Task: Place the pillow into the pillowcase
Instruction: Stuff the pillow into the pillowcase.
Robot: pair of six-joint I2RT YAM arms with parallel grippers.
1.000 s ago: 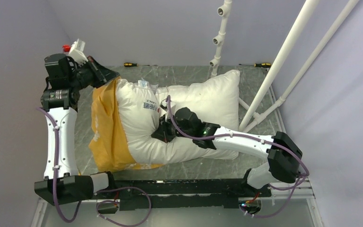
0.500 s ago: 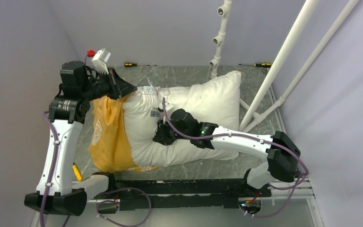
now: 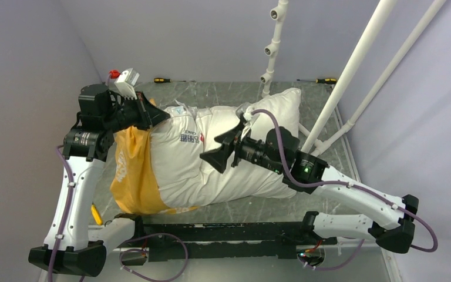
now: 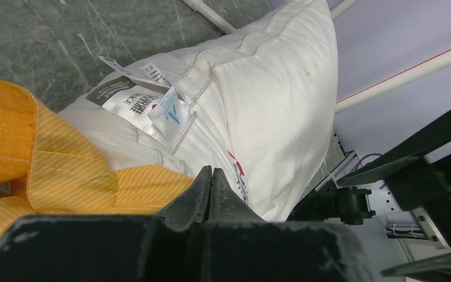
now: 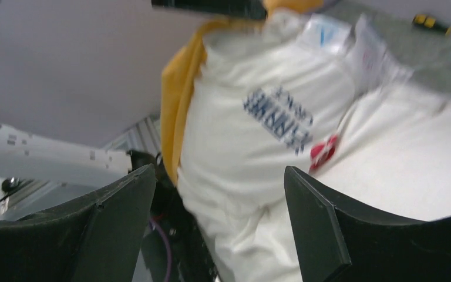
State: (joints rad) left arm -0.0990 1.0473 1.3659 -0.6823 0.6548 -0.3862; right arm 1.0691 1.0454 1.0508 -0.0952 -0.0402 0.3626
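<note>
The white pillow (image 3: 179, 167) lies across the table, its left end inside the orange-yellow pillowcase (image 3: 130, 176). My left gripper (image 3: 163, 116) is at the case's far upper rim, shut on the orange fabric. In the left wrist view its fingers (image 4: 211, 171) are pressed together, with the pillowcase (image 4: 64, 170) bunched at their left and the pillow (image 4: 270, 106) beyond. My right gripper (image 3: 214, 157) hovers open above the pillow's middle, near the red logo (image 3: 201, 137). In the right wrist view the wide-apart fingers (image 5: 218, 170) frame the pillow (image 5: 241, 158) and the case's rim (image 5: 176, 100).
Two screwdrivers (image 3: 163, 80) (image 3: 326, 80) lie at the table's back edge. White pipes (image 3: 352, 70) slant up at the right, close to the pillow's right end. A black rail (image 3: 229, 232) runs along the near edge. A small yellow item (image 3: 96, 212) lies by the left arm.
The right gripper has opened, let go of the pillow and lifted back to the right. The left gripper has moved right, drawing the pillowcase's rim further along the pillow.
</note>
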